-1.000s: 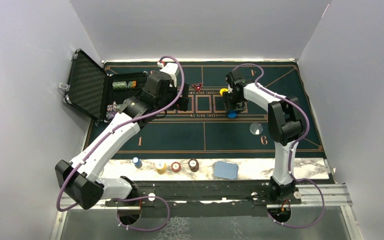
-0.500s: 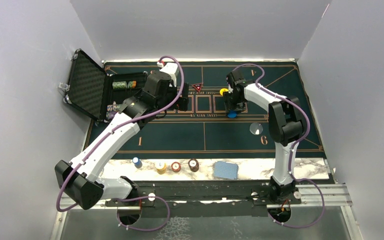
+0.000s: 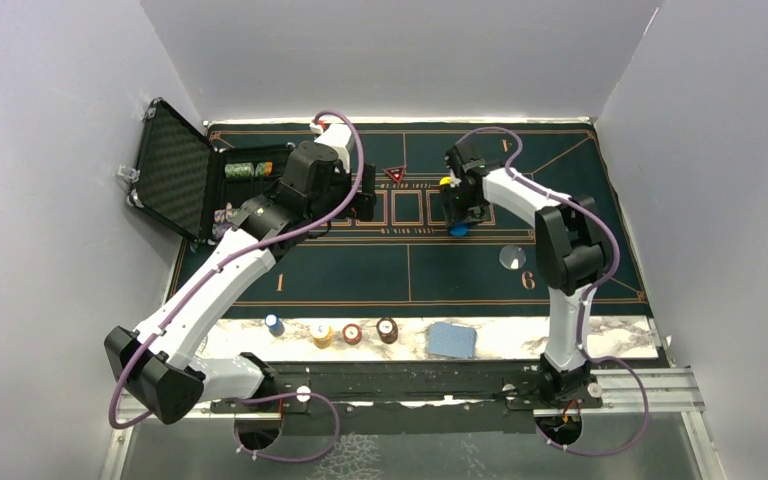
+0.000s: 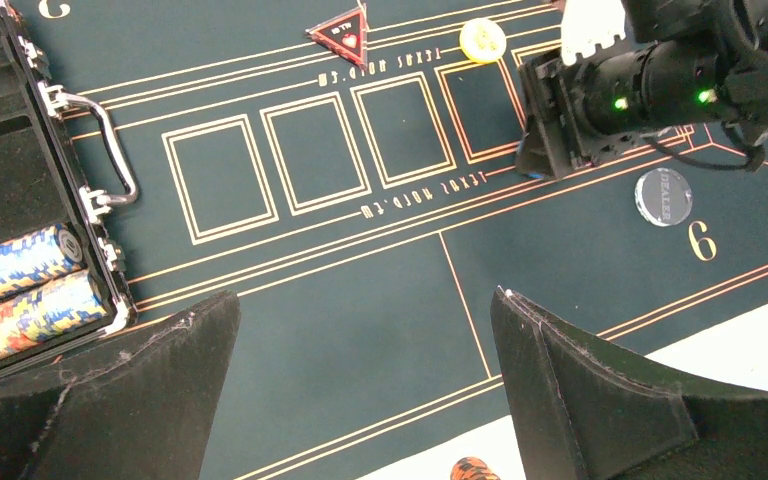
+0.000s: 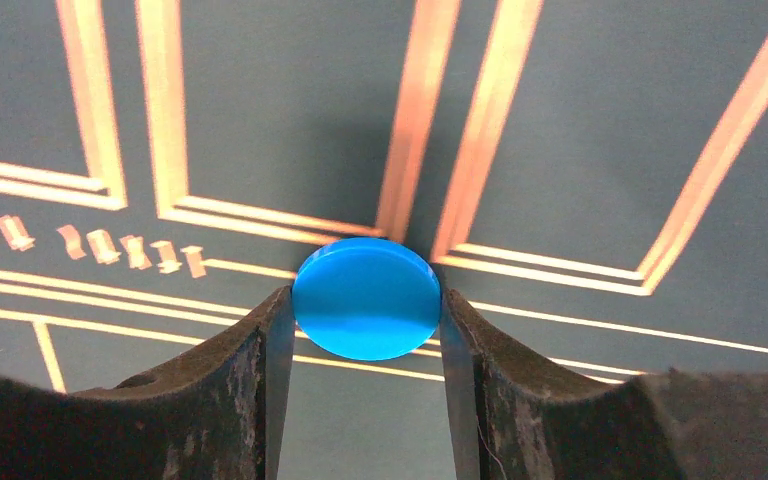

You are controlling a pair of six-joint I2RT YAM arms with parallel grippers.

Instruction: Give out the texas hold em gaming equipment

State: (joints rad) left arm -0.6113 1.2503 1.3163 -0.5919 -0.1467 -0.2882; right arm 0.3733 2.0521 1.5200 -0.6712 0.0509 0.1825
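Observation:
My right gripper is shut on a flat blue disc, pinched by its edges just above the green felt; in the top view the blue disc shows under the right gripper. My left gripper is open and empty above the mat, near the left gripper's spot by the card boxes. A yellow disc, a red triangular marker and a clear disc lie on the mat. Chip stacks and a blue-backed card deck sit on the marble strip.
An open black case stands at the far left with chip rolls inside. The green felt mat with orange lines covers the table. White walls close in on three sides.
My right gripper has shifted slightly left with the blue disc in it. My left arm has moved a little left and back.

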